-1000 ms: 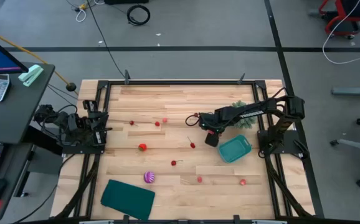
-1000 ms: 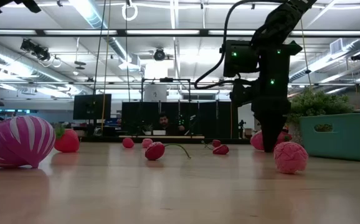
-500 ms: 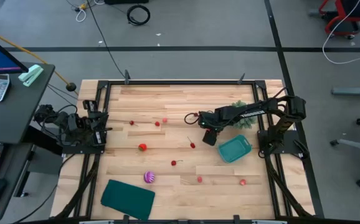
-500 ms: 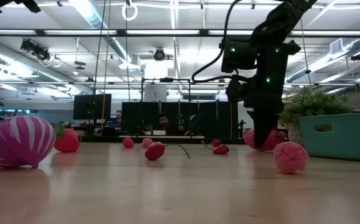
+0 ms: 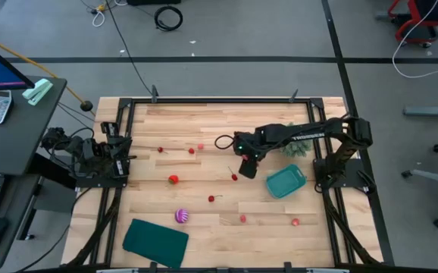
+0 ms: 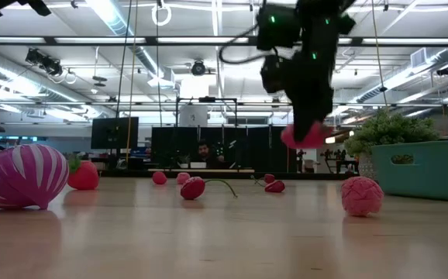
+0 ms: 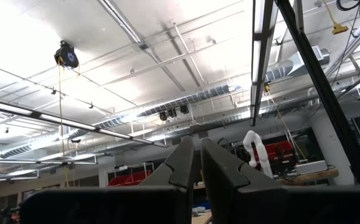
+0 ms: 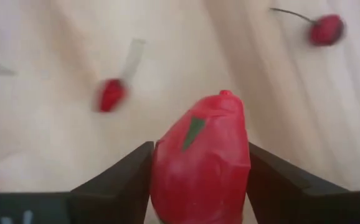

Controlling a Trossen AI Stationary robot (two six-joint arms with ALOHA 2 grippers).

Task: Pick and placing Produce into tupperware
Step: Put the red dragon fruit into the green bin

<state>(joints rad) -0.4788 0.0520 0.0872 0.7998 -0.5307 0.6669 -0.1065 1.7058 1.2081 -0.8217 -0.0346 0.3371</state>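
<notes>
My right gripper (image 5: 248, 168) hangs over the table's middle right, just left of the teal tupperware tub (image 5: 285, 181), and is shut on a pink-red fruit (image 8: 200, 165). Other produce lies loose on the wood: a purple-and-pink striped ball (image 5: 181, 216), a red fruit (image 5: 173, 180), a pink bumpy fruit (image 6: 361, 195) and several tiny red pieces such as one (image 5: 234, 177) beside the gripper. My left gripper (image 7: 195, 163) is parked at the table's left edge, pointing up at the ceiling, shut. My right gripper pinches the pink-red fruit's body (image 8: 167, 168) between its two fingers, one on each side. The fingers (image 6: 308, 101) come from above, pointing down. The fruit (image 6: 305, 136) sits at their free ends, lifted clear of the table.
A green bushy clump (image 5: 293, 144) stands just beyond the tub. A flat dark teal sheet (image 5: 155, 239) lies at the near left. Bare wood stretches between the scattered red pieces. A black frame (image 5: 219, 99) borders the table.
My right gripper has moved a little toward the table's left and risen. The pink-red fruit, which rested on the table at its fingertips, has come up with it and now hangs clear of the wood.
</notes>
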